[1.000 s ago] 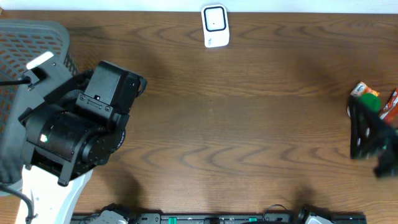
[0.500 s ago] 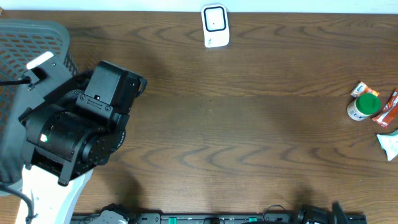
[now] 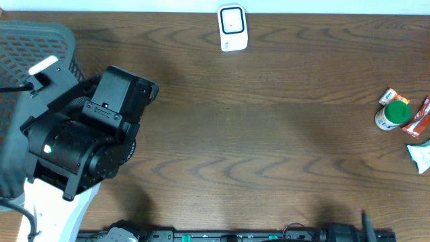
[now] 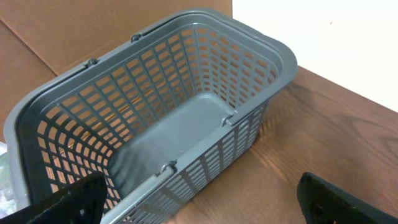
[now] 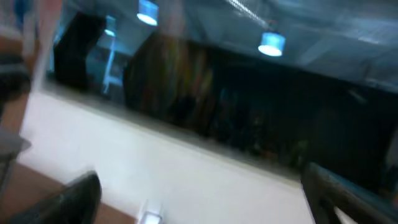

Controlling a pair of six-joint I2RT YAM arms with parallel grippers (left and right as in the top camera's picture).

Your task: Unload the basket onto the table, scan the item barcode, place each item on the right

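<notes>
From above, the brown wooden table [image 3: 269, 134] has a small white scanner [image 3: 232, 28] at its far edge. The things to scan lie close together at the right edge, well apart from the scanner. They are a little bottle with a green cap [image 3: 393, 113], an orange packet [image 3: 389, 96], a red packet [image 3: 421, 115] and a white packet [image 3: 420, 156]. They are too small to show a barcode.

The big black left arm [image 3: 87, 141] sits beside a grey basket [image 3: 27, 40]. The left wrist view looks inside the basket, at its mesh walls and flat floor. There the left gripper [image 4: 202, 202] is wide open and holds nothing.

The right wrist view is blurry. It shows a white wall [image 5: 186, 168] and a dark window [image 5: 249, 106]. The right gripper [image 5: 211, 196] is wide open too and holds nothing.
</notes>
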